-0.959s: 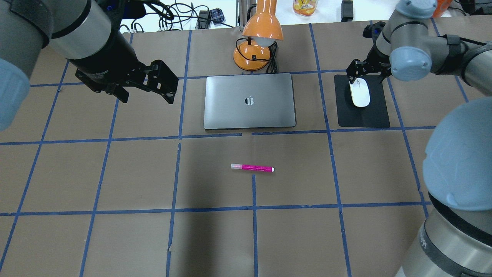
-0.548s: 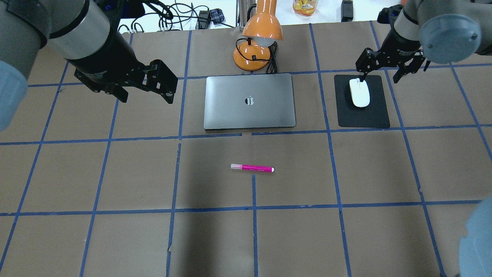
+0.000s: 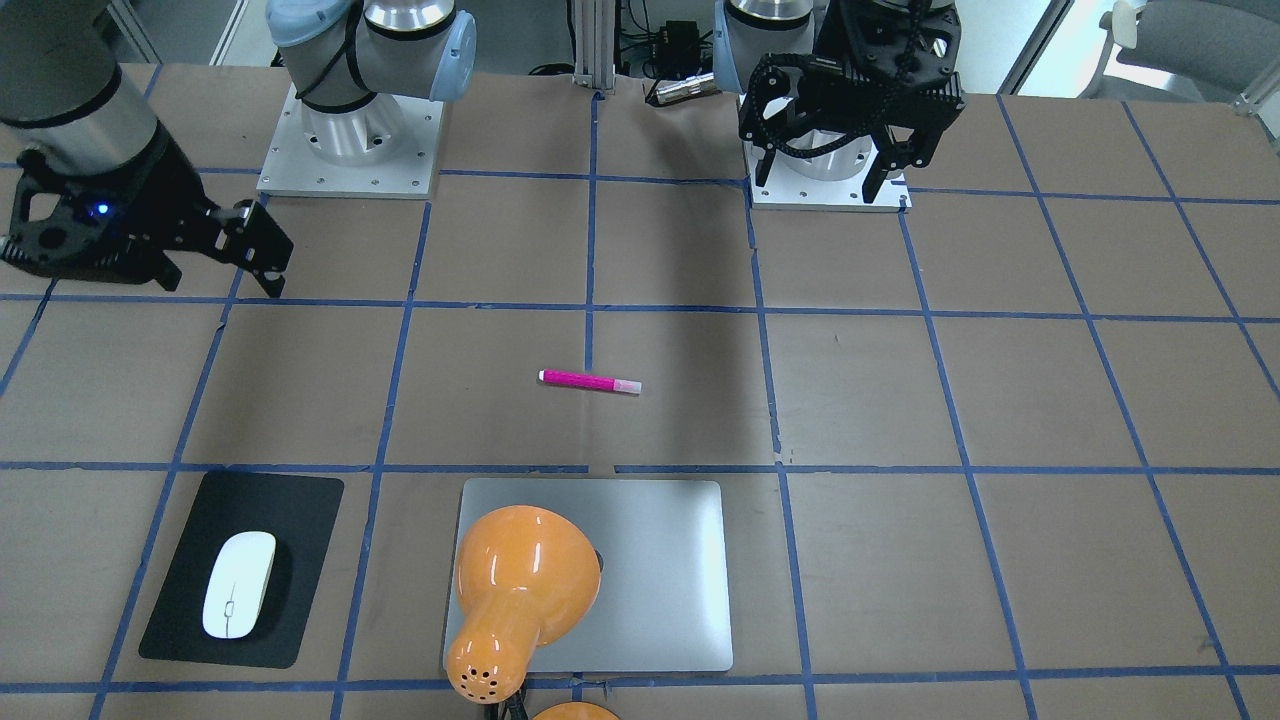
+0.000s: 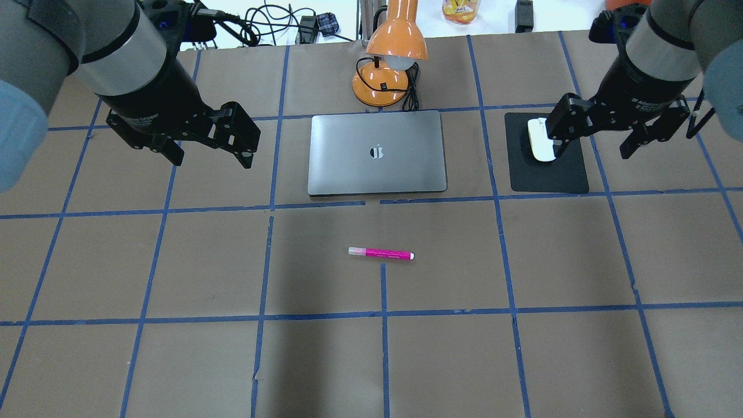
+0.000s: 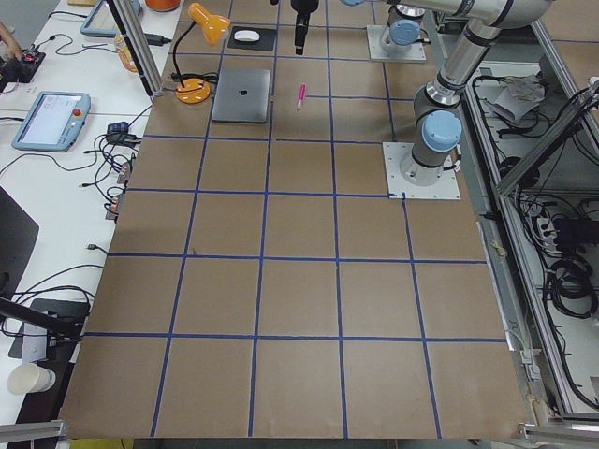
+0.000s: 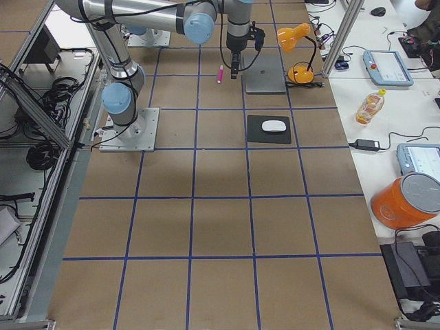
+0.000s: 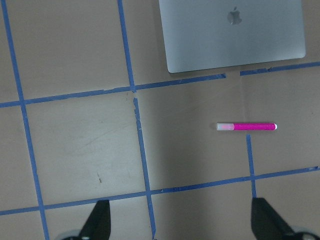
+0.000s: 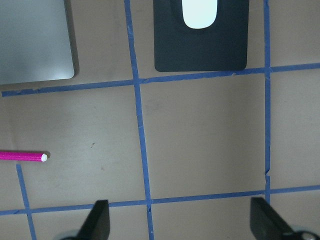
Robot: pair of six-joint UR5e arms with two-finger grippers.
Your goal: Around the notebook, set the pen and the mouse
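- The left fingers are held wide apart above the counter, to the robot's left of the notebook; nothing is seen between them in the left wrist view.
- The right fingers are also spread wide and empty, raised above the far right part of the counter. In the overhead view one of them overlaps the mouse, but in the right wrist view the mouse is seen well below and ahead of them, untouched.
- The notebook is laid flat and closed in the middle of the counter, just in front of an orange lamp.
- The mouse is set on a black mat to the robot's right of the notebook; mat and notebook are kept apart, with a line of blue tape between them.
- The pen is laid flat on the bare counter on the robot's side of the notebook, apart from it and roughly parallel to its near edge, with the pale cap turned toward the robot's left.
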